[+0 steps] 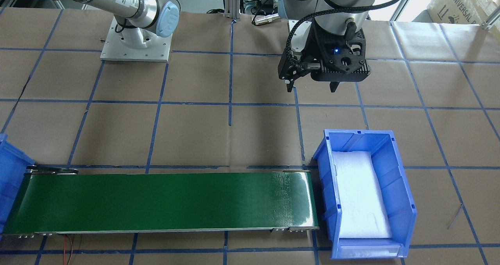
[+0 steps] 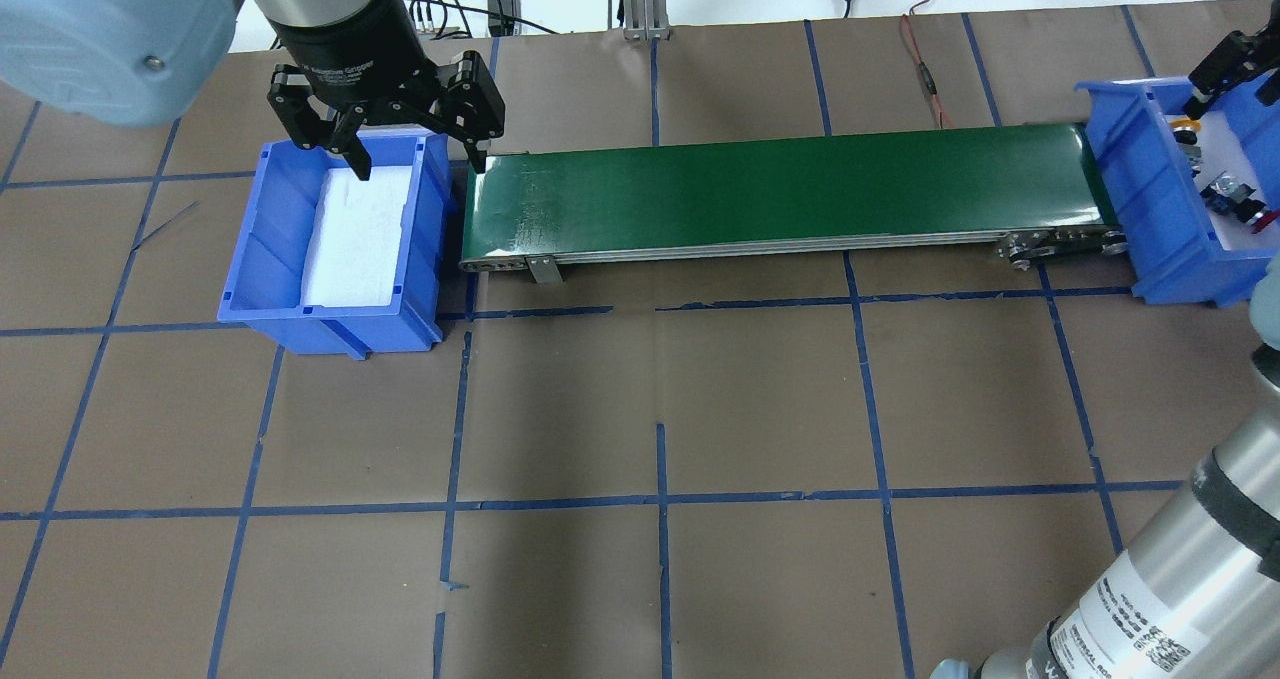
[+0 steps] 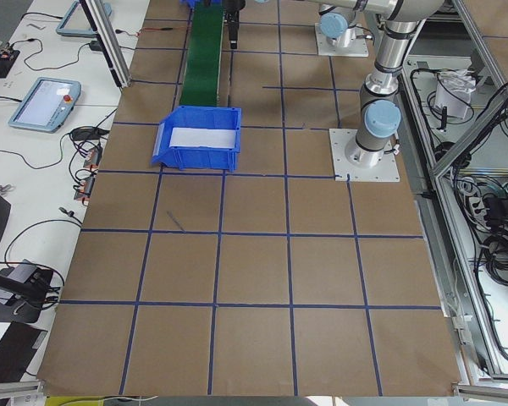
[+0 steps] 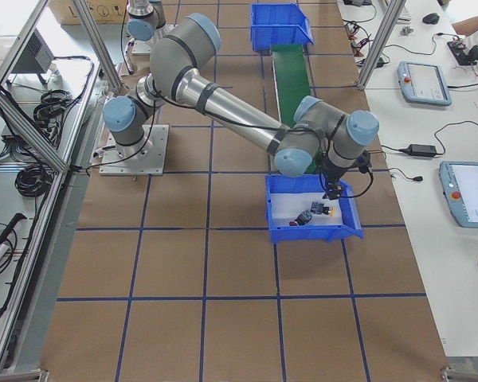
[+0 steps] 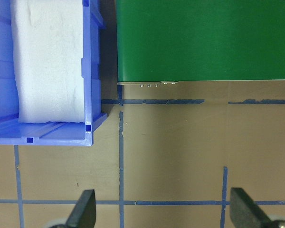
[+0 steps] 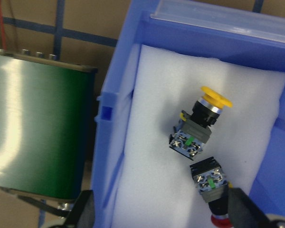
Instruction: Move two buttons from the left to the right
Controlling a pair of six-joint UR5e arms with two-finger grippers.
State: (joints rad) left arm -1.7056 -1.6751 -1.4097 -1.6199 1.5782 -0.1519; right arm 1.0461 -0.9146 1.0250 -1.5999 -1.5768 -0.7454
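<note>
Both the yellow button (image 6: pixel 206 114) and the red button (image 6: pixel 210 185) lie just beside each other on white foam (image 6: pixel 152 142) in a blue bin (image 6: pixel 115 123), beneath the right end effector (image 6: pixel 161 214), which is spread wide and empty. A green conveyor belt (image 2: pixel 780 184) leads to a second blue bin (image 2: pixel 262 229), off to the side of the left end effector (image 2: pixel 418 154), also wide and empty, above the brown counter (image 2: pixel 660 399).

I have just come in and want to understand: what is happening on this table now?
The yellow button and the red button lie on foam in the right bin, under the open right gripper. The left gripper hangs open by the left bin, which shows only foam. A green belt runs between the bins.
</note>
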